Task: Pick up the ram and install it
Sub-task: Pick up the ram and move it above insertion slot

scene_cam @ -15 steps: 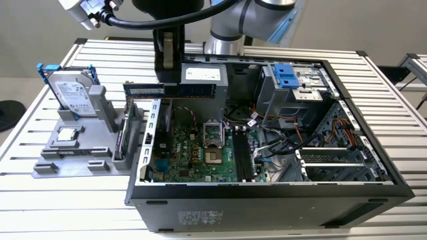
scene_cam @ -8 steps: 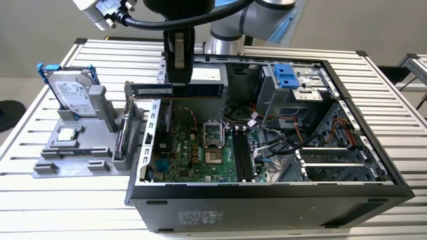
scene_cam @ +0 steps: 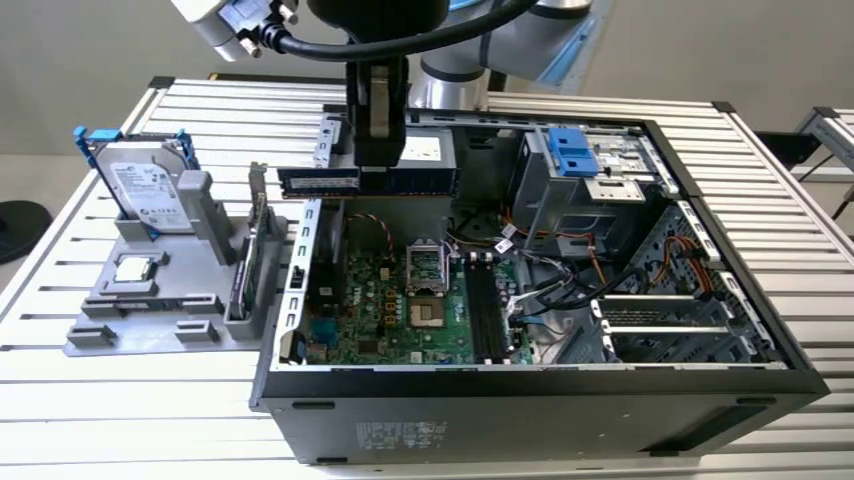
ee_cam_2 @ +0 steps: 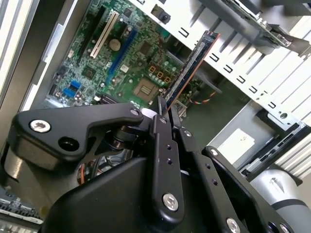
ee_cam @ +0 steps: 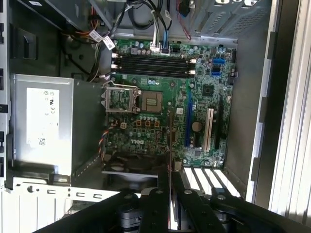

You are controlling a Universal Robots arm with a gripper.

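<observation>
The ram is a long, thin stick with dark chips. It hangs level above the back part of the open computer case, and my gripper is shut on its middle from above. In the second wrist view the ram runs edge-on out from between the fingers of the gripper. In the first wrist view the ram is a thin line over the green motherboard, rising from the gripper. The black memory slots lie farther across the board.
A grey fixture on the exterior view's left holds a hard drive with blue rails, a processor chip and an upright expansion card. Inside the case are a power supply, loose cables and a drive cage with a blue latch.
</observation>
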